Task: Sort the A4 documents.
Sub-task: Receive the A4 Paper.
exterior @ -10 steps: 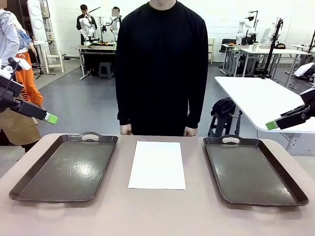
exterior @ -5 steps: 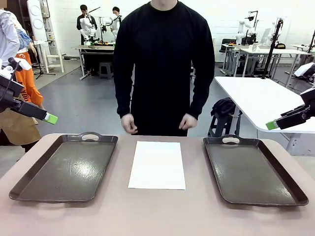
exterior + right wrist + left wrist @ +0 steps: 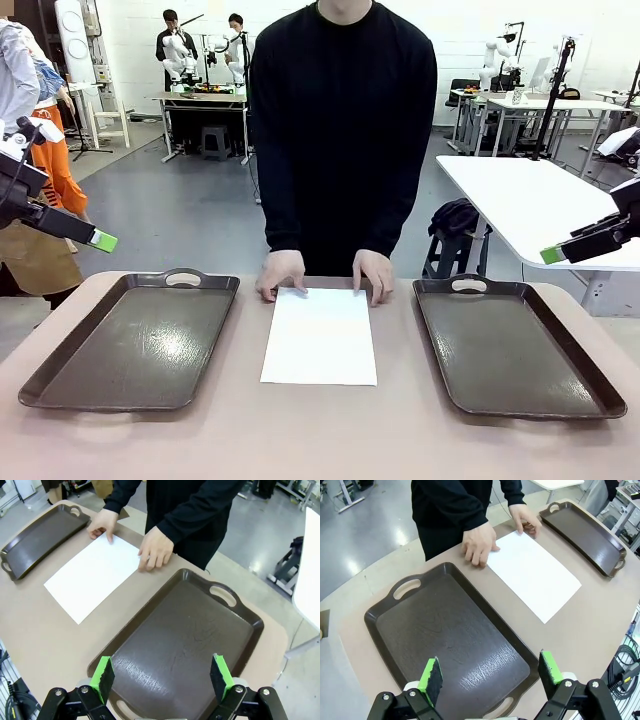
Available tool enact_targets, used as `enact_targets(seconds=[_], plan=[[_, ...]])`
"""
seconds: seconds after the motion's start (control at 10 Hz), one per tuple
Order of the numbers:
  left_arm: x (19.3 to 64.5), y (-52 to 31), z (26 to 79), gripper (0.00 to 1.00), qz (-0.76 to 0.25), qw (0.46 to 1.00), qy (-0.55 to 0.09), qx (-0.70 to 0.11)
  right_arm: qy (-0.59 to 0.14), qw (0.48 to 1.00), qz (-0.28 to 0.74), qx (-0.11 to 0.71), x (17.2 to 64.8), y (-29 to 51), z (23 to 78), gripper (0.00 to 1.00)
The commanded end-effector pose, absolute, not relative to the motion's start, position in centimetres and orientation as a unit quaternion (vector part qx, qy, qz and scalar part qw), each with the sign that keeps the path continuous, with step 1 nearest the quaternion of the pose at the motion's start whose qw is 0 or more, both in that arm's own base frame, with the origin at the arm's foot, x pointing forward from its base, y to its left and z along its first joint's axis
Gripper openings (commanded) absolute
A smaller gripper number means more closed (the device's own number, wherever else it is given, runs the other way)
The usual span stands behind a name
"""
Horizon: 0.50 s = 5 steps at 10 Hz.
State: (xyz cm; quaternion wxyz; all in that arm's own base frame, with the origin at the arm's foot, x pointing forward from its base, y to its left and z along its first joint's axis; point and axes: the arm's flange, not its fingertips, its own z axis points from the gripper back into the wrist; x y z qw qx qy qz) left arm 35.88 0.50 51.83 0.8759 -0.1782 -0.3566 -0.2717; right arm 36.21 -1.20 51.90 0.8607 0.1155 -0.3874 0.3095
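Now that the person across the table has brought both hands down from their sides, they rest on the far short edge of the plain white, thin rectangular A4 documents [image 3: 319, 335]. One hand [image 3: 281, 273] is at the corner toward the dark brown rectangular left tray [image 3: 130, 345]. The other hand [image 3: 373, 275] is at the corner toward the matching right tray [image 3: 515, 345].

The paper itself hasn't shifted. It lies flat on the tan tabletop [image 3: 320, 440], between the trays and touching neither. Can't tell if it's one sheet or a stack. Both trays are bare.

Status of the left gripper [image 3: 491, 671]: jaws wide apart, nothing between them, hanging above the near end of the left tray. Status of the right gripper [image 3: 162, 677]: same, wide apart and empty above the right tray.

My read: sorting hasn't started. The person looks about to lift or slide a sheet, so the arms should wait for a handover or a cue.
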Motion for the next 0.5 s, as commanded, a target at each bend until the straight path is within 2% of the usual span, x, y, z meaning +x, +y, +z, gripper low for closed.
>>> enact_targets(seconds=[0.0, 0.4], plan=[[35.92, 0.69, 51.84, 1.0, -0.272, 0.874, -0.36, -0.18, -0.387, 0.861, 0.307, 0.118, 36.22, -1.21, 51.86, 1.0], [35.92, 0.69, 51.84, 1.0, -0.272, 0.874, -0.36, -0.18, -0.387, 0.861, 0.307, 0.118, 36.22, -1.21, 51.86, 1.0]])
